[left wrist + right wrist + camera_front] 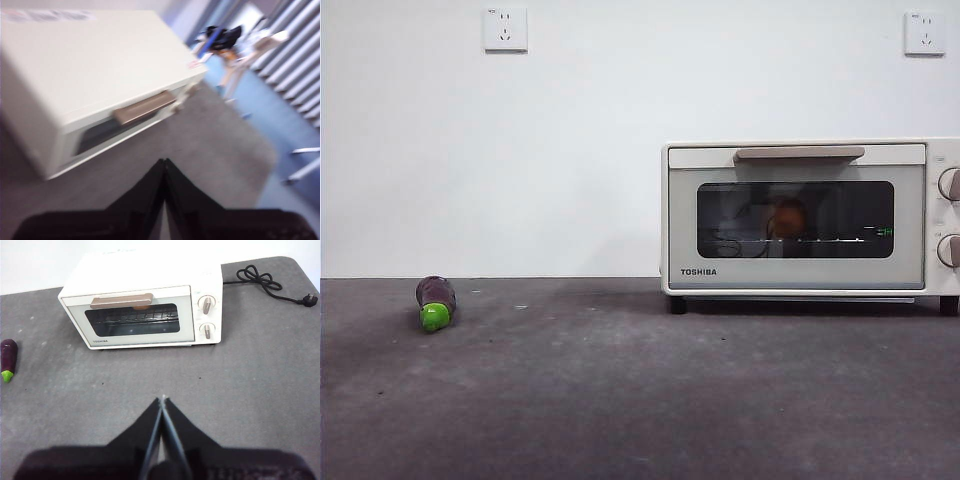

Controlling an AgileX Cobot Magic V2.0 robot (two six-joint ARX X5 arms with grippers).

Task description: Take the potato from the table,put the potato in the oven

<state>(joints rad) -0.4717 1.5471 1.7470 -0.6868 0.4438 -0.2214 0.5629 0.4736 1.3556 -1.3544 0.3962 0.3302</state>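
Observation:
The cream-white oven (pixel 800 215) stands at the right of the table (pixel 620 400) with its door closed. Through the dark glass I see the orange-brown potato (pixel 790 216) resting on the wire rack inside. In the right wrist view a bit of the potato (pixel 142 305) shows just behind the oven's handle. My left gripper (pixel 164 161) is shut and holds nothing; it hangs above the table in front of the oven (pixel 90 85), and its view is blurred. My right gripper (pixel 162 399) is shut and empty, high over the table facing the oven (pixel 142 310). Neither arm shows in the front view.
A small purple eggplant (pixel 435 302) with a green cap lies at the table's left, also seen as the eggplant (pixel 8 360) in the right wrist view. The oven's black power cord (pixel 270 285) trails across the table beside it. Two wall sockets sit high on the white wall.

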